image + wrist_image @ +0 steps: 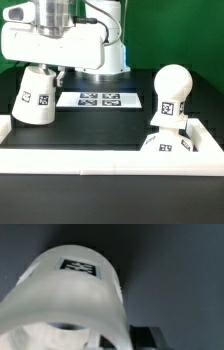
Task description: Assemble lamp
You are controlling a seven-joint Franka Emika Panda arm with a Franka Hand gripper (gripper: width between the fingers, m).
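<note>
The white tapered shade (38,96) hangs at the exterior view's left, a black-and-white tag on its side. My gripper (48,68) holds its narrow top. In the wrist view the shade (70,291) fills the lower left of the picture, the rim of its open narrow end between my jaws (100,336). One dark finger (148,335) presses against its edge; the other is inside its open top. The round bulb (171,92) stands upright on the square base (165,146) at the exterior view's right, apart from the shade.
The marker board (100,99) lies flat on the black table behind, between the shade and the bulb. A low white wall (80,160) borders the table's front and sides. The arm's white body (60,35) hangs over the back left.
</note>
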